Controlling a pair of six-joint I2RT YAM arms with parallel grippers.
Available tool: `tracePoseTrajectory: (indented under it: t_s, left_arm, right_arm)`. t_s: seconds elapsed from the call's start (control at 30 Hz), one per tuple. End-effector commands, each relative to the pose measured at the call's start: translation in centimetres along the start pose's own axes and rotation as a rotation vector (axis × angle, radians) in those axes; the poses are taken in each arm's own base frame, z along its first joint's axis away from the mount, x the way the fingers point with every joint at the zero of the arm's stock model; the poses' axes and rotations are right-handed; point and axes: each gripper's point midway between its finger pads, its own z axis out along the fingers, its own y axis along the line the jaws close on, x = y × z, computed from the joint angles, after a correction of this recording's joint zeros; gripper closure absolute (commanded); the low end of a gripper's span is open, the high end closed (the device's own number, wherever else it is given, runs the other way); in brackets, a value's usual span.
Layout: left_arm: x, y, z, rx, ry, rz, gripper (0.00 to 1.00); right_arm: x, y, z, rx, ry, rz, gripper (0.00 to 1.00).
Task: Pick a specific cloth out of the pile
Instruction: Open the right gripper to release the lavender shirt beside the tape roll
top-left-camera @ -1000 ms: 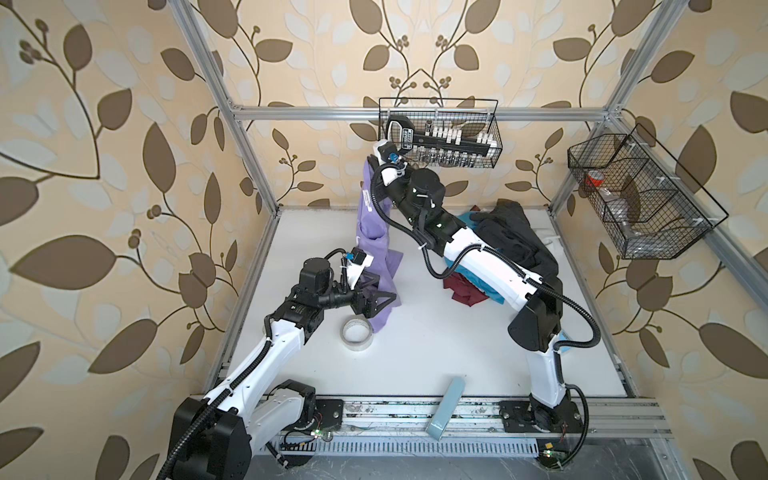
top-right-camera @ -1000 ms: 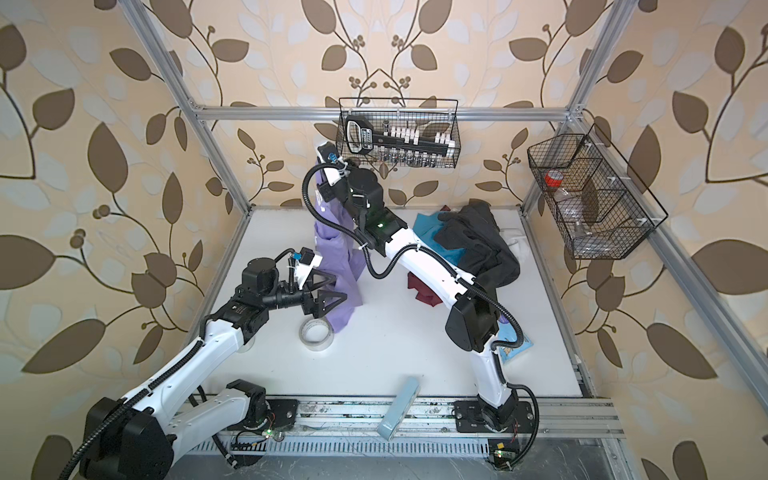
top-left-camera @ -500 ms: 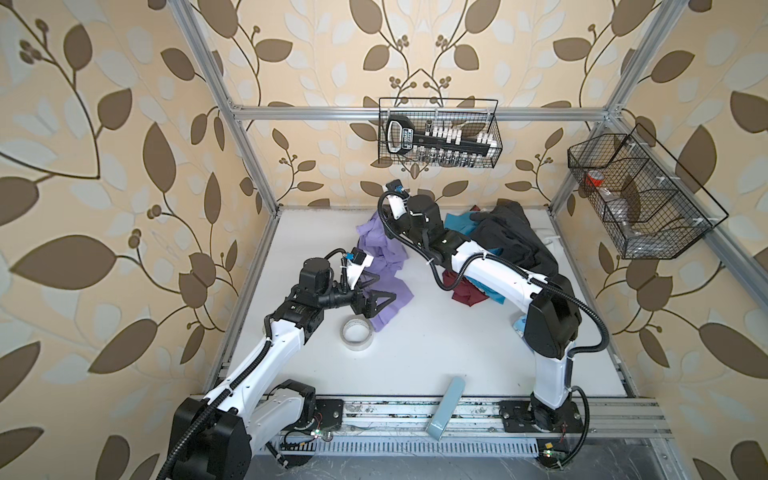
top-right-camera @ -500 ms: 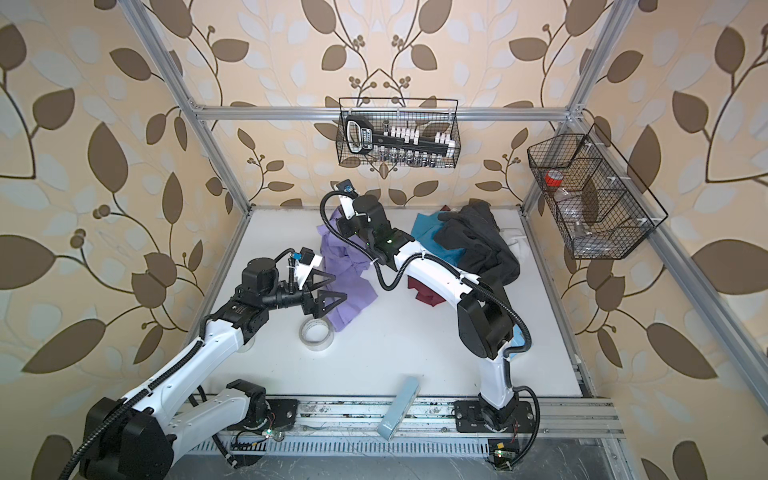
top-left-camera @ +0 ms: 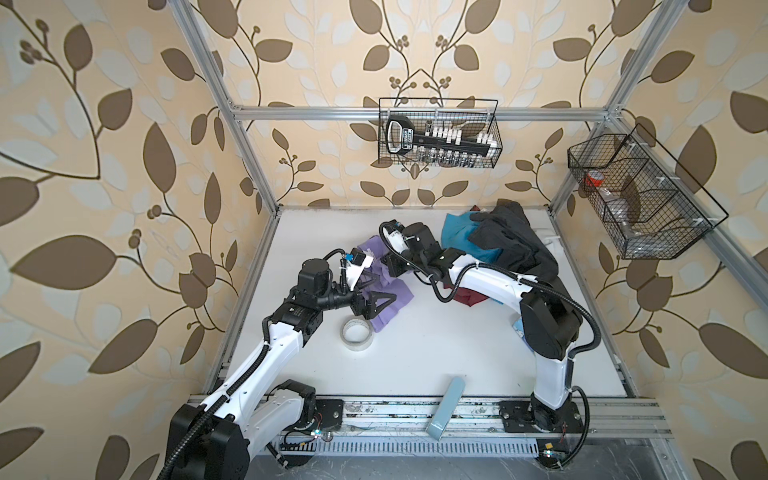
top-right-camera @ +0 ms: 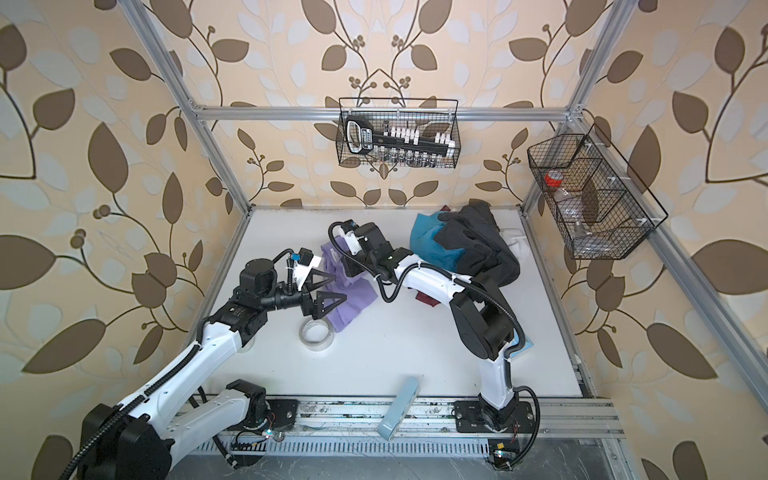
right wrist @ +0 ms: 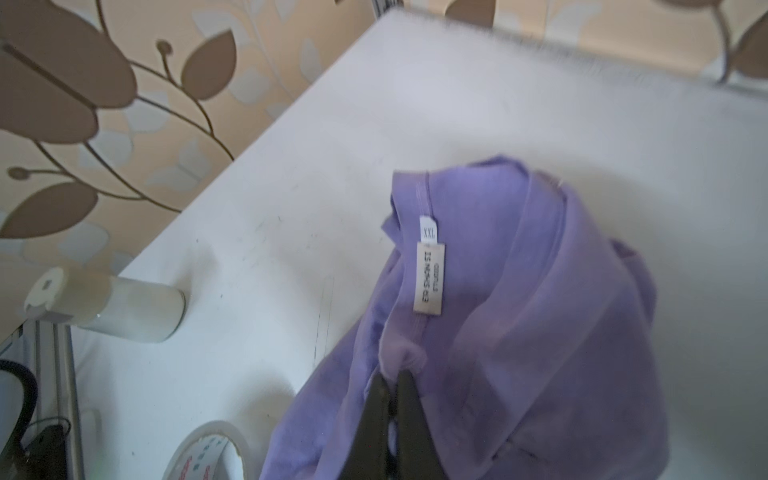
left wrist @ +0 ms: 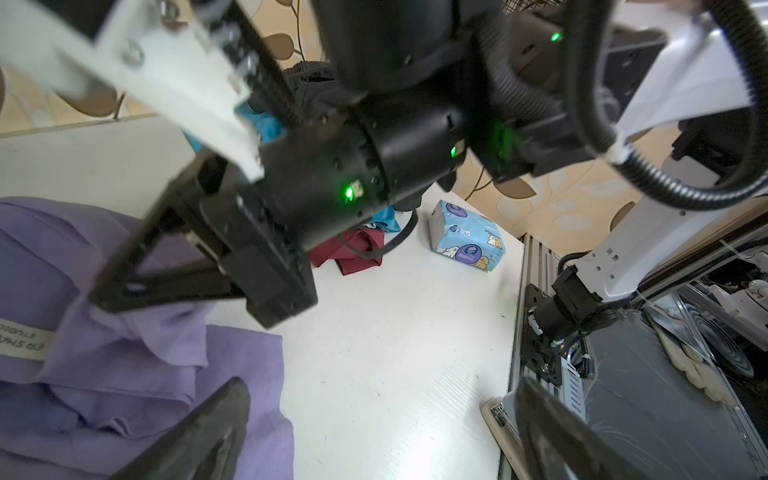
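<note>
The lavender cloth (top-left-camera: 392, 305) (top-right-camera: 353, 309) lies crumpled on the white table, left of the pile (top-left-camera: 511, 245) (top-right-camera: 469, 245) of dark grey-black, teal and maroon garments at the back right. My right gripper (top-left-camera: 388, 270) (top-right-camera: 347, 266) (right wrist: 397, 376) is low over the cloth and shut on a fold of it, close to its white neck label (right wrist: 428, 278). My left gripper (top-left-camera: 384, 289) (top-right-camera: 337, 287) (left wrist: 380, 386) hovers open above the cloth's near edge with nothing between its fingers. In the left wrist view the right gripper (left wrist: 95, 301) pinches the cloth (left wrist: 104, 374).
A tape roll (top-left-camera: 356, 332) (top-right-camera: 316, 334) (right wrist: 208, 453) lies just in front of the cloth. A tissue pack (left wrist: 465, 232) sits near the right arm's base. A pale blue box (top-left-camera: 446, 401) rests on the front rail. Wire baskets (top-left-camera: 438, 137) (top-left-camera: 636, 199) hang on the walls.
My right gripper has come down from high near the back wall, still holding the cloth, which has collapsed from a hanging strip into a heap on the table. The left arm has hardly moved.
</note>
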Motion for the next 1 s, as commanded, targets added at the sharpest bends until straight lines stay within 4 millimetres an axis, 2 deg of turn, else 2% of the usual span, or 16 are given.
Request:
tracePoseTrajectory:
  t_s: [0.0, 0.1, 0.27, 0.33, 0.47, 0.67, 0.97]
  left_arm:
    - [-0.2, -0.9, -0.1, 0.030, -0.011, 0.046, 0.01]
    - [-0.1, -0.9, -0.1, 0.030, -0.010, 0.047, 0.01]
    - [-0.1, -0.9, -0.1, 0.028, -0.009, 0.048, 0.01]
    - [-0.1, -0.9, -0.1, 0.029, -0.009, 0.047, 0.01]
    - [-0.1, -0.9, -0.1, 0.028, -0.008, 0.045, 0.01]
    - [-0.2, -0.9, -0.1, 0.030, -0.009, 0.048, 0.01]
    - [-0.1, -1.0, 0.0, 0.034, -0.006, 0.055, 0.01]
  right_arm:
    - [6.1, 0.0, 2.1, -0.054, 0.178, 0.080, 1.00]
    - [8.6, -0.2, 2.9, -0.066, 0.244, 0.108, 0.89]
    - [11.0, -0.4, 3.3, -0.068, 0.301, 0.126, 0.53]
    - [11.4, -0.6, 3.5, -0.057, 0.308, 0.125, 0.45]
    - [11.6, -0.8, 4.7, -0.049, 0.319, 0.136, 0.43]
    - [11.5, -1.6, 8.0, -0.019, 0.348, 0.151, 0.46]
    - [8.0, -1.4, 12.4, -0.046, 0.299, 0.154, 0.47]
